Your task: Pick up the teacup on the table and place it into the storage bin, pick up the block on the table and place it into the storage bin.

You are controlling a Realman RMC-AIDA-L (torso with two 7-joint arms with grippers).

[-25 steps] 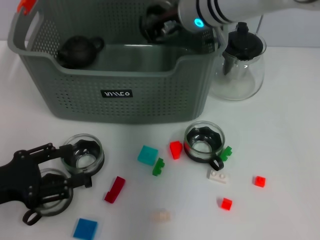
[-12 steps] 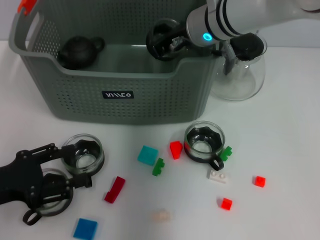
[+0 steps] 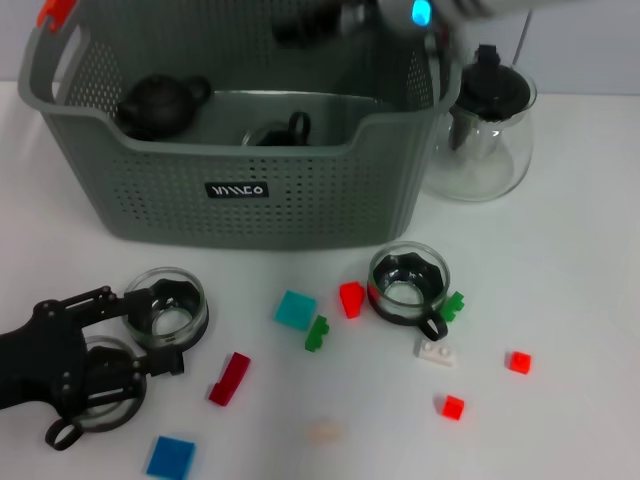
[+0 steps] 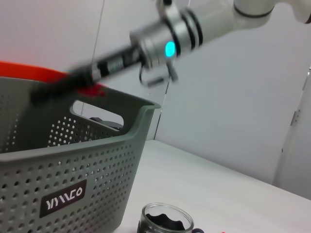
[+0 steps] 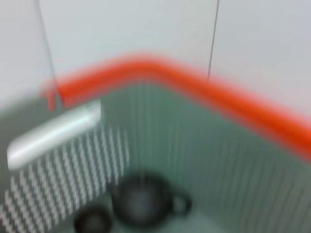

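The left end effector, black and low over the white worktop at the near left, has its fingers spread wide above two glass teacups: one teacup stands upright just ahead of it, a second cup sits beneath it with its loop handle toward the near edge. Beside them lie a blue tile and a dark red block, its long axis running from near left to far right. Behind stands the storage bin, a grey-green perforated basket with an orange clip at its far left corner, its long axis across the worktop and its label facing the robot. Inside rest a dark teapot at the left, spout to the left, and a teacup in the bin, handle up toward the right. The right end effector hangs blurred above the bin's far rim; whether its fingers are apart cannot be told. In front of the bin lie a teal block, a green block, a red block and a third upright teacup, handle toward the near right. A clear glass teapot stands just right of the bin.
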